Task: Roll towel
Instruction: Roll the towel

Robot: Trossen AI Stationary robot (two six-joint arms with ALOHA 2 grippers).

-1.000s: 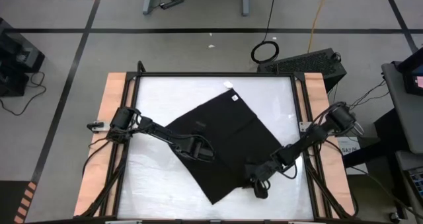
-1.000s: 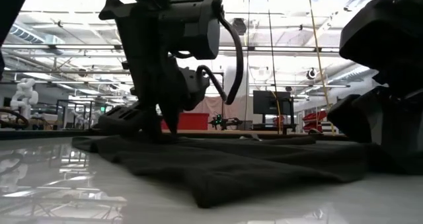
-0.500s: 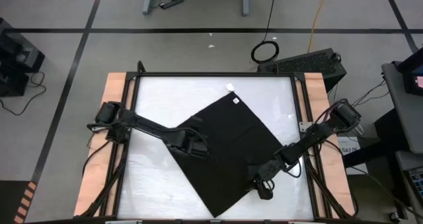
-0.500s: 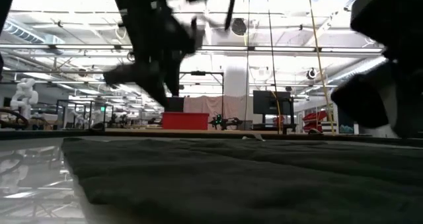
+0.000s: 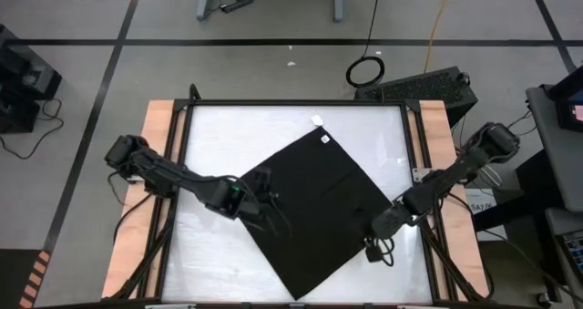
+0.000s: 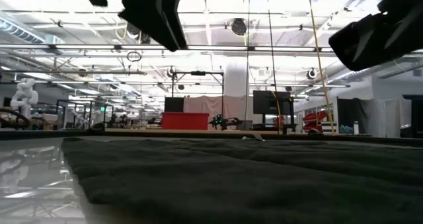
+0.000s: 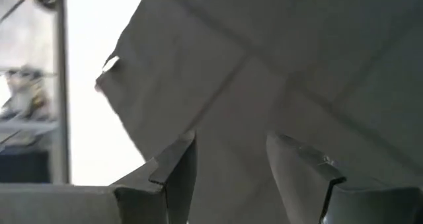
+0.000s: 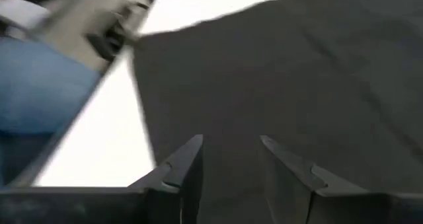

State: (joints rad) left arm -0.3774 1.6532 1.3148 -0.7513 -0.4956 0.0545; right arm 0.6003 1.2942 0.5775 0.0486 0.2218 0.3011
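Towel [image 5: 314, 204] lies flat and unrolled, turned like a diamond, mid-tabletop [image 5: 214, 131], one corner near the front edge. Fold creases show across it. Left hand [image 5: 258, 200] sits over the towel's left edge, fingers [image 7: 177, 168] parted with a gap between them, nothing held. Right hand [image 5: 375, 251] sits at the towel's right edge near the lower corner, fingers [image 8: 185, 164] likewise apart and empty. Small white tag [image 5: 323, 138] at the far corner; a white scrap [image 5: 316, 120] just beyond it.
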